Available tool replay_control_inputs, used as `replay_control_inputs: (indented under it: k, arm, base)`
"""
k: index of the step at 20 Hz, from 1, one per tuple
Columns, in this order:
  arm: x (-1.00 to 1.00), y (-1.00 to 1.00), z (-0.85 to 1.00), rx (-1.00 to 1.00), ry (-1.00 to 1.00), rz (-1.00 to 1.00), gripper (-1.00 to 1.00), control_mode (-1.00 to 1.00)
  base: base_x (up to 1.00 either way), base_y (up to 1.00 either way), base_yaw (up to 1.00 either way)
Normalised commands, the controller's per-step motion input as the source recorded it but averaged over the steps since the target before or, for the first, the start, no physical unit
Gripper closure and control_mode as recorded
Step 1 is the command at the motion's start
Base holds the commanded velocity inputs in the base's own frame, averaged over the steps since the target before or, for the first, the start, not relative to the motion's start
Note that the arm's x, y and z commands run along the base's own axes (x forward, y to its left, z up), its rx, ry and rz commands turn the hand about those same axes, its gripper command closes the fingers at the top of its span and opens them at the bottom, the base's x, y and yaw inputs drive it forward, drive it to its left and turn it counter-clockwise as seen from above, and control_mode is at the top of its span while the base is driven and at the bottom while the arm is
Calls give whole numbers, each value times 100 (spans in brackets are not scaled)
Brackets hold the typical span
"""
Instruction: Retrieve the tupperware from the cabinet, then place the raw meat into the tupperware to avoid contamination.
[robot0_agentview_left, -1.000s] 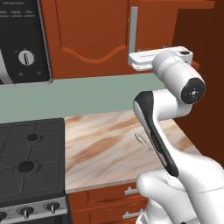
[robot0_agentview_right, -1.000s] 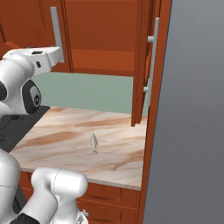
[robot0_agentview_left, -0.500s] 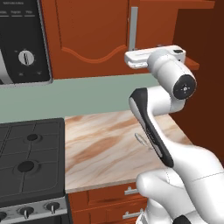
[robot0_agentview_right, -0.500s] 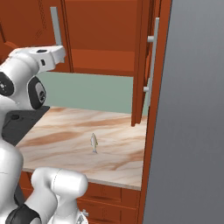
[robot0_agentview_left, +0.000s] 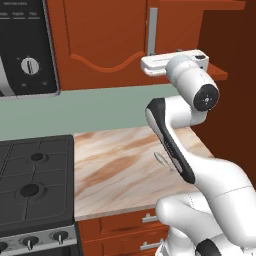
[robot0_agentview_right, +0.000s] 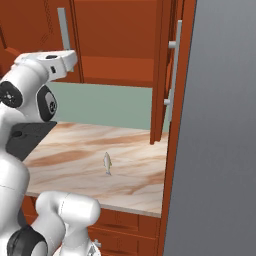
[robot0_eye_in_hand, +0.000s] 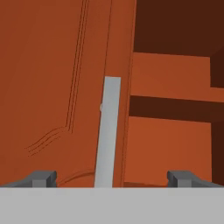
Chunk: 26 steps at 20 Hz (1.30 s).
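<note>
Up close, pincer (robot0_eye_in_hand: 109, 178) wide astride door handle (robot0_eye_in_hand: 108, 131)

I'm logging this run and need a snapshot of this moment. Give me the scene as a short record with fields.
gripper: open, fingertips wide apart, raised at the cabinet
handle: grey bar on the closed left door, between the fingertips, not touched
right door: swung open
raw meat: lying on the marble counter
tupperware: not made out in the dark cabinet interior
stove: left of the counter
</note>
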Motion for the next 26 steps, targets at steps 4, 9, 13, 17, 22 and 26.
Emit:
replay_control_inputs:
  k: [4, 9, 13, 17, 22, 26]
  arm:
    - [20, 0, 0, 0, -5, 0, -100, -100]
    - [25, 0, 0, 0, -4, 0, -100, -100]
    - [28, 0, 0, 0, 0, 0, -100, -100]
    - [32, 2, 0, 0, 0, 0, -100, -100]
    - [36, 4, 0, 0, 0, 0, -100, -100]
    - [37, 8, 0, 0, 0, 0, -100, -100]
  base:
    - [0, 0, 0]
    - [0, 0, 0]
    - [0, 0, 0]
    - [0, 0, 0]
    - [0, 0, 0]
    - [0, 0, 0]
